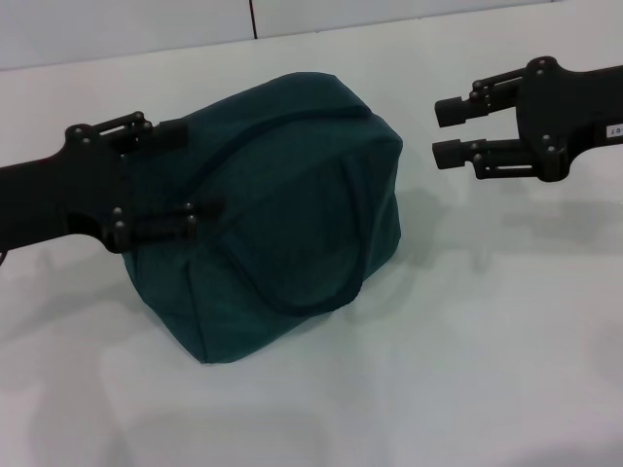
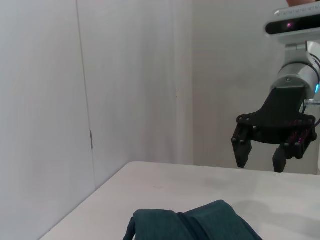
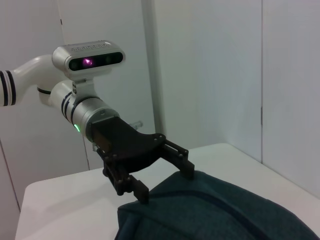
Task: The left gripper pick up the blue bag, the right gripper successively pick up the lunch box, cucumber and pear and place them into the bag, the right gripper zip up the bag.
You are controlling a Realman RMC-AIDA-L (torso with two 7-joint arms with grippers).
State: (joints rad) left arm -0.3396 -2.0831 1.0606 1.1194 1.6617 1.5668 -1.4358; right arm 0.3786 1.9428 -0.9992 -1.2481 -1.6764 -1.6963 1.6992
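- The blue bag (image 1: 282, 214) sits on the white table (image 1: 467, 370), left of the middle in the head view, bulging and leaning, with one loop handle (image 1: 292, 292) draped down its near face.
- A zipper seam runs along the bag's top edge; in the left wrist view the seam shows on the bag's upper part (image 2: 195, 222), and no opening can be seen there.
- The lunch box, cucumber and pear cannot be seen in any view.
- The left gripper (image 1: 180, 175) reaches in level from the robot's left, its black arm lying nearly horizontal, and its two fingers hover above the bag's left end.
- Both fingers are in the air over the bag's left part, touching nothing; the fingers are spread with nothing between them.
- The right wrist view shows this same claw (image 3: 165, 182) tilted down, both fingertips in the air above the bag (image 3: 215, 215).
- The right gripper (image 1: 446, 131) hangs in the air to the right of the bag, well apart from it, arm level and fingers pointing toward the bag.
- Its two fingers stand apart with nothing between them; the left wrist view shows it (image 2: 260, 162) pointing down above the table, equally spread.
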